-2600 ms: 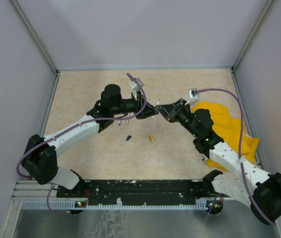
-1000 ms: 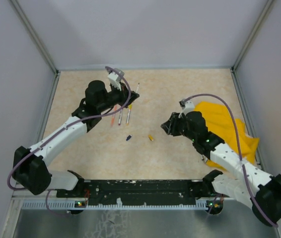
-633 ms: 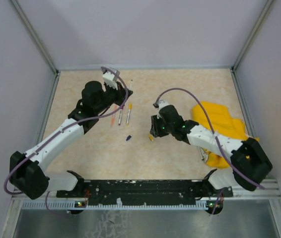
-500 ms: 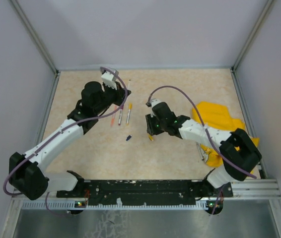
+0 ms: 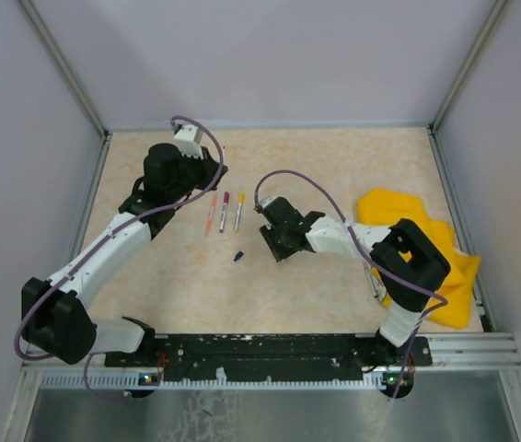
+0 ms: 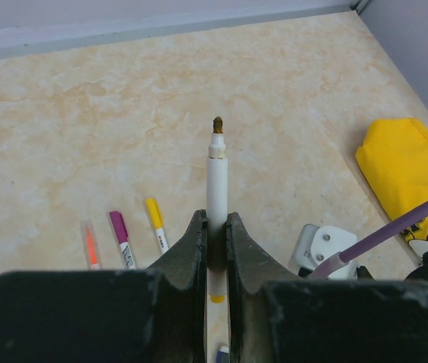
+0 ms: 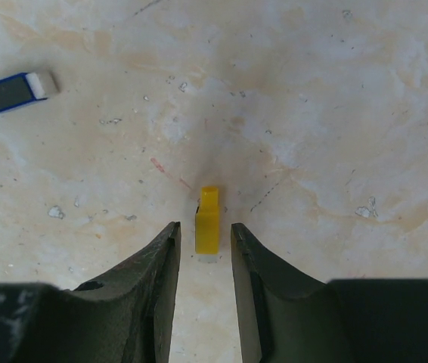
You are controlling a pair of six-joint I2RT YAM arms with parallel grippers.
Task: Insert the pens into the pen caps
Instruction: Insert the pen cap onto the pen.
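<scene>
My left gripper (image 5: 210, 168) (image 6: 215, 219) is shut on a white pen (image 6: 216, 174), held above the table with its bare dark tip pointing away. Below it lie an orange pen (image 5: 211, 214) (image 6: 91, 246), a purple-capped pen (image 5: 225, 208) (image 6: 119, 236) and a yellow-capped pen (image 5: 238, 208) (image 6: 154, 222). My right gripper (image 5: 277, 245) (image 7: 203, 227) is open and low over the table. A loose yellow cap (image 7: 207, 221) lies flat between its fingertips, apart from both. A dark blue cap (image 5: 238, 256) (image 7: 13, 91) lies to its left.
A crumpled yellow cloth (image 5: 426, 230) (image 6: 410, 174) lies at the right under the right arm. A thin grey stick (image 5: 374, 281) lies at its left edge. Grey walls close in the table on the left, the far side and the right.
The two grippers have parted from the middle. The left arm has drawn back to the far left with the white pen. The right arm has swung left and down over the yellow cap.
</scene>
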